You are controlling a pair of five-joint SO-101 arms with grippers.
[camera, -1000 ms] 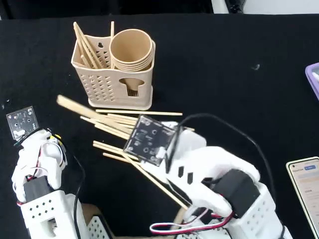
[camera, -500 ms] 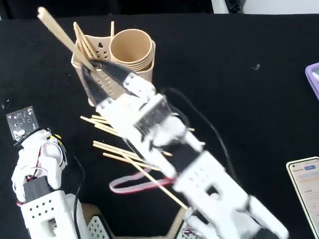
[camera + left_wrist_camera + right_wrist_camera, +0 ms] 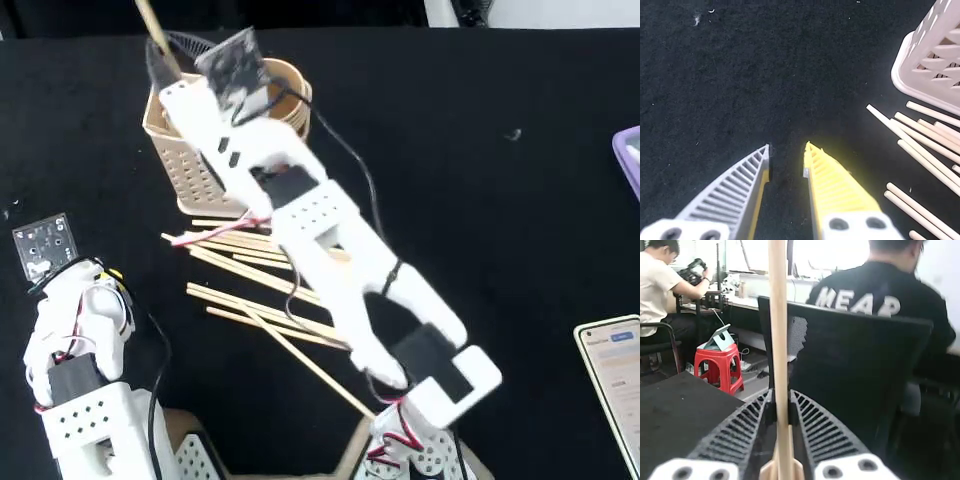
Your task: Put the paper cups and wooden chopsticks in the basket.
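One wooden chopstick (image 3: 778, 335) stands upright between the fingers of the right gripper (image 3: 780, 401), clamped at their tips; its long end rises well past them, a short end shows below, between the finger bases; both fingers press flat on the stick.

High view: the right gripper (image 3: 168, 58) sits over the far-left corner of the basket (image 3: 190, 165), the fingertips reaching past its rim; the held stick slants up and away from them; its lower end is hidden by the gripper, so whether it is already inside the basket I cannot tell. The stack of paper cups (image 3: 293, 100) stands inside the basket, just beside the fingers on the wrist side, partly covered by the wrist.

Loose chopsticks (image 3: 235, 300) lie flat on the black table (image 3: 480, 200), well back from the right fingers, under the forearm, between basket and arm bases; fanned, several crossing.

Left gripper (image 3: 786, 150): fingers (image 3: 837, 192) parted by a narrow gap, nothing between them, tips aimed at bare black cloth; off the yellow finger's side, near but apart, the ends of more loose chopsticks; beyond those, a slotted corner of the basket. The left arm (image 3: 80, 340) sits folded at the near-left of the table, a small circuit board (image 3: 42, 245) just beyond it.

Far from both sets of fingers, at the table's right edge: a phone (image 3: 612, 360); a purple object (image 3: 628, 150), cut off.
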